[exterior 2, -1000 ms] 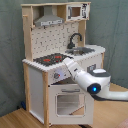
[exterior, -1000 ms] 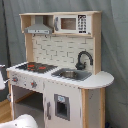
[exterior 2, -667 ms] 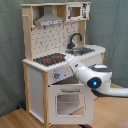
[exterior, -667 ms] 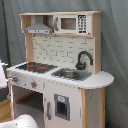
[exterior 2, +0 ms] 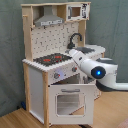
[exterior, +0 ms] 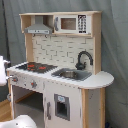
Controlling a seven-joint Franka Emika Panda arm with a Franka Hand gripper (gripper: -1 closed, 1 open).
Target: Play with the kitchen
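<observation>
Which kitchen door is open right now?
The oven door under the hob in the second exterior view: it is swung outward. The microwave door up top sits flush, shut.

Arm mostly hidden or cut off
In the second exterior view the arm (exterior 2: 95, 67) covers the kitchen's (exterior 2: 47, 30) sink and the picture's right edge crops it; its jaws cannot be made out
</observation>
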